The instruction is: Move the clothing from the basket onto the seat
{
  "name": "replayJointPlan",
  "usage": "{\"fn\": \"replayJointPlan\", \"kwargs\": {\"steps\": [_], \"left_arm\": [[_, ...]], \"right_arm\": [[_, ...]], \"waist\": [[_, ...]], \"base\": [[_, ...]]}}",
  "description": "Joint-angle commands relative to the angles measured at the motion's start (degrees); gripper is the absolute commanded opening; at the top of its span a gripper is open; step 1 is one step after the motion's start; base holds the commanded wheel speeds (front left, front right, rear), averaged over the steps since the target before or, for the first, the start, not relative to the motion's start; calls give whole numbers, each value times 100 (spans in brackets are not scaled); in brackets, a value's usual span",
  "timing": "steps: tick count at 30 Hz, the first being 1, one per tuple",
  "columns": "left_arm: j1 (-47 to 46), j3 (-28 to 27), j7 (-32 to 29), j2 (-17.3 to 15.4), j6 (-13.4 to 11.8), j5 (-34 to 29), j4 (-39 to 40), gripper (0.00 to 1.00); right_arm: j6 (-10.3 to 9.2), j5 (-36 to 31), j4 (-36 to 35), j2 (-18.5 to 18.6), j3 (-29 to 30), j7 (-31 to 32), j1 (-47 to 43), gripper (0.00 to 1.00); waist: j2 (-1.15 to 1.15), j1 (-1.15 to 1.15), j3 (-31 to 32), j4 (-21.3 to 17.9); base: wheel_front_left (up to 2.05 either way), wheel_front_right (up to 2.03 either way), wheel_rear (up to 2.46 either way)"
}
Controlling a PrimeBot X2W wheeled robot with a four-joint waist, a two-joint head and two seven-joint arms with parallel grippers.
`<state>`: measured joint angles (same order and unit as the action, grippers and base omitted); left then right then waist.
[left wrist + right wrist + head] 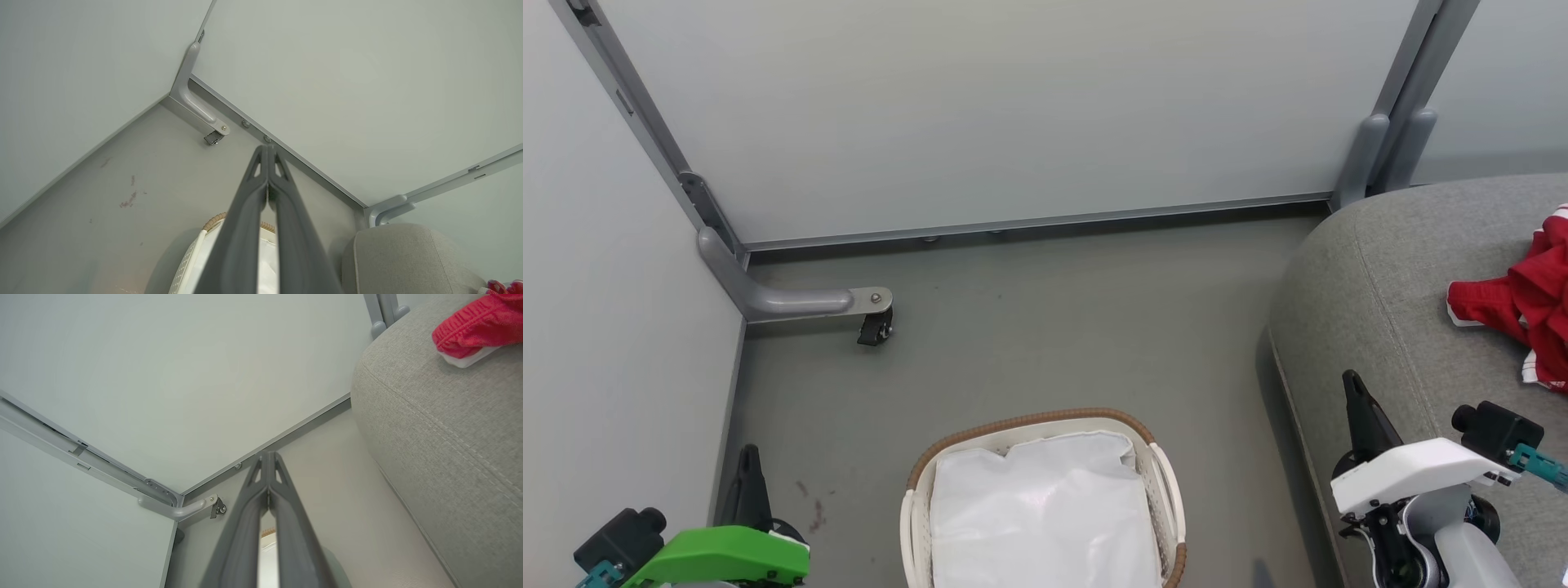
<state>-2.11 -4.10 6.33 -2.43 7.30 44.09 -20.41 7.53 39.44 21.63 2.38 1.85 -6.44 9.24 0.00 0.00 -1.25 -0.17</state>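
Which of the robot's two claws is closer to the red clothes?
The right gripper, the white-cased one, by the seat holding the clothing. The green-cased left gripper is on the far side of the basket.

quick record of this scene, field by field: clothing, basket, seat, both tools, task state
clothing: red with white trim, bunched on the seat
seat: grey cushion, to the right of the basket in the head view
basket: on the floor, white liner inside, no red in the part that shows
left tool: shut, holding nothing
right tool: shut, holding nothing
task state: looks done, judged from the part of the basket in view
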Motion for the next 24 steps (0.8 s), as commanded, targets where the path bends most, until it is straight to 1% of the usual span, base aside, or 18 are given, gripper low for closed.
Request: {"fn": "replayJointPlan", "kwargs": {"steps": [1, 24], "left_arm": [[-180, -36, -39, -36, 10, 213, 111, 0], [-282, -109, -466, -46, 16, 1775, 299, 0]], "right_arm": [[-2, 215, -116, 35, 39, 48, 26, 0], [-3, 1937, -344, 45, 189, 476, -97, 0]], "waist": [[0, 0, 2, 0], [0, 0, 29, 5]], "base": [[0, 0, 0], [0, 0, 0]]}}
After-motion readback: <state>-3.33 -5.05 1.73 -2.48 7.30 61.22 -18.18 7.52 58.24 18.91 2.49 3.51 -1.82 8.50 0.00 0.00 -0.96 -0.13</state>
